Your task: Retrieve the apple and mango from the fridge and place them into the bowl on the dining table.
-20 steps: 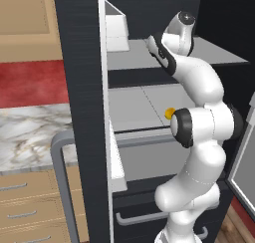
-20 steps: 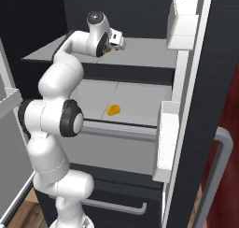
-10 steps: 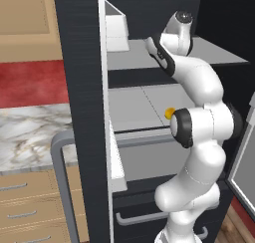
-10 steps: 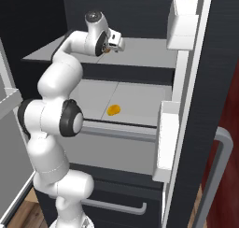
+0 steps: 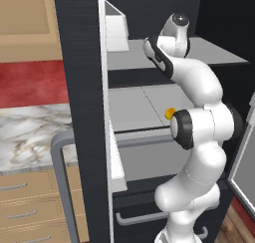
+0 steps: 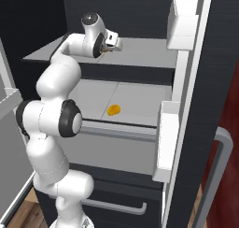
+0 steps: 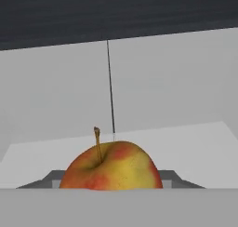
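The fridge (image 5: 79,87) stands with its doors open. My gripper (image 6: 112,41) reaches onto the upper grey shelf (image 6: 144,49). In the hand view the red-yellow apple (image 7: 111,168) with its brown stem sits right between my fingertips (image 7: 169,177), and the gripper (image 7: 110,179) is shut on it. A sliver of the apple (image 6: 108,48) shows at the hand in the right base view. The small yellow-orange mango (image 5: 170,112) (image 6: 113,110) lies on the shelf below, near its front edge. The bowl and the dining table are out of view.
White door bins (image 6: 184,24) (image 5: 115,25) hang on the open doors to either side of the arm. A marble counter (image 5: 30,132) over tan drawers sits left of the fridge. The door's grey bar handle (image 5: 62,187) juts out low on the left. Below the shelves is a black drawer (image 6: 116,199).
The jaws have closed in around the apple. The arm has hardly moved on the upper shelf, and the mango lies where it was.
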Controlling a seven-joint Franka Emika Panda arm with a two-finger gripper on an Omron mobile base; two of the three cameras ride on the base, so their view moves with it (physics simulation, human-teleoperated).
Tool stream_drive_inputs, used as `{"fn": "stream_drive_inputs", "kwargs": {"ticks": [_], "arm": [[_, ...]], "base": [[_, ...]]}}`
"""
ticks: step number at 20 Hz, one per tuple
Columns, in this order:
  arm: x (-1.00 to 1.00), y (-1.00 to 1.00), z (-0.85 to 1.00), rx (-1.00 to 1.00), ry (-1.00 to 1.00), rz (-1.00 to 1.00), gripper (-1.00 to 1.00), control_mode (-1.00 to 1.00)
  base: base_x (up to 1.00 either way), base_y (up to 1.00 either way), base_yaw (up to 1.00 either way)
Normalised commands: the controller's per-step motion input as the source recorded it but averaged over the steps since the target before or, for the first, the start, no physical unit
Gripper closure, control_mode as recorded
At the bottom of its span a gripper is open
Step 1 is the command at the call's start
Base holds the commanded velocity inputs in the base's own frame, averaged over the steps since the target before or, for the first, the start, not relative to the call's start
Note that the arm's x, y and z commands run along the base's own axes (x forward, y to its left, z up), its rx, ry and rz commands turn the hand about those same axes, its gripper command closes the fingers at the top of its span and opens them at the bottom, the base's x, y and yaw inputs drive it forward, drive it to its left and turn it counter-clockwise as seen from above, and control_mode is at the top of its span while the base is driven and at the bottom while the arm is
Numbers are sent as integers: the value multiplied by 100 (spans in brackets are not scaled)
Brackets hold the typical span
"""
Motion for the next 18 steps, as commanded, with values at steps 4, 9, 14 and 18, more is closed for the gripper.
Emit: {"fn": "stream_drive_inputs", "kwargs": {"ticks": [4, 9, 14, 18], "arm": [[-4, 0, -7, 0, -11, 0, 100, -100], [-83, -3, 0, 0, -3, 0, 100, -100], [-100, -6, 0, 0, 0, 0, 100, -100], [-100, -1, 0, 0, -2, 0, 100, -100]], "base": [[0, 0, 0], [0, 0, 0], [0, 0, 0], [0, 0, 0]]}}
